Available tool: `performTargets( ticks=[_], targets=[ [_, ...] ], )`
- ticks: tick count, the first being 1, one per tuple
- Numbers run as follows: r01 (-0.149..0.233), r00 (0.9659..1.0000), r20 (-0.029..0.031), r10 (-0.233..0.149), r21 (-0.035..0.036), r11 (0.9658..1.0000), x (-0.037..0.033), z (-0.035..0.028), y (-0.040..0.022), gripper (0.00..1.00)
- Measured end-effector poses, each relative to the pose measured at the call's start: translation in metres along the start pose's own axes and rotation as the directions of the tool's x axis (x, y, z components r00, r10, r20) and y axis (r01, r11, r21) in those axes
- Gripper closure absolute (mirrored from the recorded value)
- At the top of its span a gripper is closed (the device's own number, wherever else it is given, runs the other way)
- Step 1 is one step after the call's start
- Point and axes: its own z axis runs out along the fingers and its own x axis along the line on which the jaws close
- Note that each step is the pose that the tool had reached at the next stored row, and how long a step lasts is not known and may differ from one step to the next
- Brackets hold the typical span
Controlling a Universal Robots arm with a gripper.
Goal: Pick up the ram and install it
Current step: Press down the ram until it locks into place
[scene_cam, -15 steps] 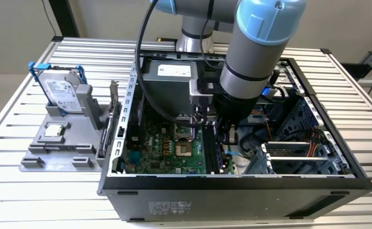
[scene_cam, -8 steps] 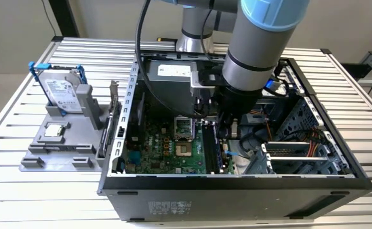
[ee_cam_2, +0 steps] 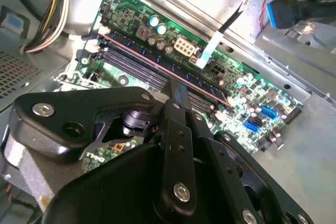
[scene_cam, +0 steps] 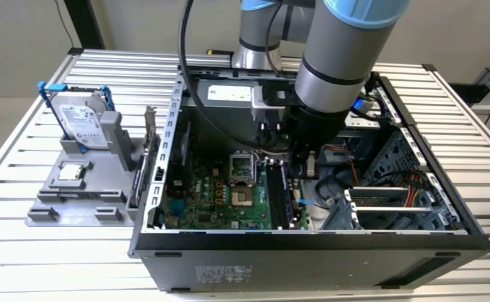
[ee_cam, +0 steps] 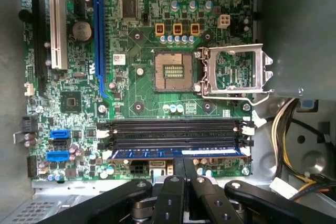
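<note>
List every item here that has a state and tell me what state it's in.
ram: held over the outermost memory slot, under the fingertips.
gripper: shut on the ram.
processor socket: empty, its retention frame swung open.
computer case: side panel off.
hard drive: standing upright in the gray holder.
processor chip: lying flat on the holder.

Motherboard (ee_cam: 142,85) green, silver solder dots all over. Ram (ee_cam: 176,153) blue along its edge in first wrist view, reddish-brown line (ee_cam_2: 157,66) in second wrist view. Slots (ee_cam: 173,132) black, white end clips. Expansion slots: one blue (ee_cam: 98,35), one white (ee_cam: 58,24). Gripper (ee_cam: 184,182) black, silver screws. Arm (scene_cam: 337,69) grey, light blue joint caps. Hard drive (scene_cam: 85,123) silver, blue-tabbed bracket. Computer case (scene_cam: 312,258) black outside, grey metal within.
</note>
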Motion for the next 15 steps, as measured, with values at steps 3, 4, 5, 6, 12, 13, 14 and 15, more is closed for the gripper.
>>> performTargets(
  ticks=[3, 4, 5, 6, 12, 13, 14, 15],
  targets=[
    [0.000, 1.0000, -0.0005, 0.000, 0.0000, 1.0000, -0.0002, -0.0065, 0.0000, 1.00],
    [0.000, 1.0000, -0.0006, 0.000, 0.0000, 1.0000, -0.0003, -0.0087, 0.0001, 1.00],
    [0.000, 1.0000, -0.0008, 0.000, 0.0001, 1.0000, -0.0004, -0.0115, 0.0001, 1.00],
    [0.000, 1.0000, -0.0009, 0.000, 0.0001, 1.0000, -0.0005, -0.0147, 0.0001, 1.00],
    [0.000, 1.0000, -0.0010, 0.000, -0.0007, 1.0000, -0.0007, -0.0200, 0.0001, 1.00],
    [0.000, 1.0000, -0.0011, 0.000, -0.0011, 1.0000, -0.0007, -0.0200, 0.0001, 1.00],
    [0.000, 1.0000, -0.0011, 0.000, -0.0012, 1.0000, -0.0007, -0.0200, 0.0001, 1.00],
    [0.000, 1.0000, -0.0011, 0.000, -0.0014, 1.0000, -0.0007, -0.0200, 0.0001, 1.00]
  ],
)
